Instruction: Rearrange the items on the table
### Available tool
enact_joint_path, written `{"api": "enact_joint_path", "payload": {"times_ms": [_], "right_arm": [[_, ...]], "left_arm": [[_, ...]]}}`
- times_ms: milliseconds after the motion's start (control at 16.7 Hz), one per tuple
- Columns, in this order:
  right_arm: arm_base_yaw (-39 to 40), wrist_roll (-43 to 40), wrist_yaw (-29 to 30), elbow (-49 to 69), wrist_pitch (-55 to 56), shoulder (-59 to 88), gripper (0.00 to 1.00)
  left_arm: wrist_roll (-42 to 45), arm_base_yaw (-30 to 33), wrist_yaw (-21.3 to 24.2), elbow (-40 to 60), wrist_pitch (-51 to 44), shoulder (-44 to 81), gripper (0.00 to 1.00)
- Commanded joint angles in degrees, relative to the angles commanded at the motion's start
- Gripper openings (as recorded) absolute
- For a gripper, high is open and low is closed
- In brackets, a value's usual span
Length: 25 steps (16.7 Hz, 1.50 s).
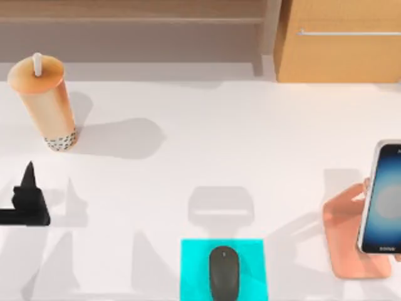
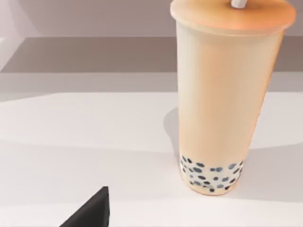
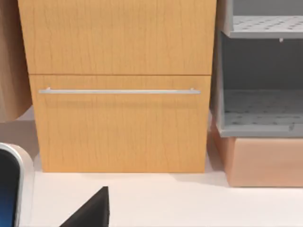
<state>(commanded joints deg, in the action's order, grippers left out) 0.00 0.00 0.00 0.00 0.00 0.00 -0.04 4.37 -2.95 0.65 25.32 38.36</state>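
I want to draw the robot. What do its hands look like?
Draw them plain black. The left gripper, at the table's left side, is a blocky black shape narrowing to a sharp tip. Each wrist view shows a flat, wedge-shaped black piece of the fingers. No cables, stripes or labels are visible.

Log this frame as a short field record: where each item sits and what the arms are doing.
cup: bubble-tea cup upright, far left of table
mouse: mouse on cyan pad, near edge, centre
phone: smartphone propped on pink stand, right edge
left arm: left gripper low at left, nearer than the cup, apart from it
backdrop: wooden cabinet far right
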Motion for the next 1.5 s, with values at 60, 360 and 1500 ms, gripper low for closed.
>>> {"api": "enact_joint_path", "payload": {"times_ms": [60,360,1500], "right_arm": [[0.0,0.0,0.0,0.0,0.0,0.0,1.0],[0.0,0.0,0.0,0.0,0.0,0.0,1.0],[0.0,0.0,0.0,0.0,0.0,0.0,1.0]], "left_arm": [[-0.15,0.32,-0.1,0.09,2.21,3.65,1.0],[-0.95,1.76,-0.4,0.55,11.96,18.57,1.0],[-1.55,3.39,-1.11,7.72,42.86,60.63,1.0]]}}
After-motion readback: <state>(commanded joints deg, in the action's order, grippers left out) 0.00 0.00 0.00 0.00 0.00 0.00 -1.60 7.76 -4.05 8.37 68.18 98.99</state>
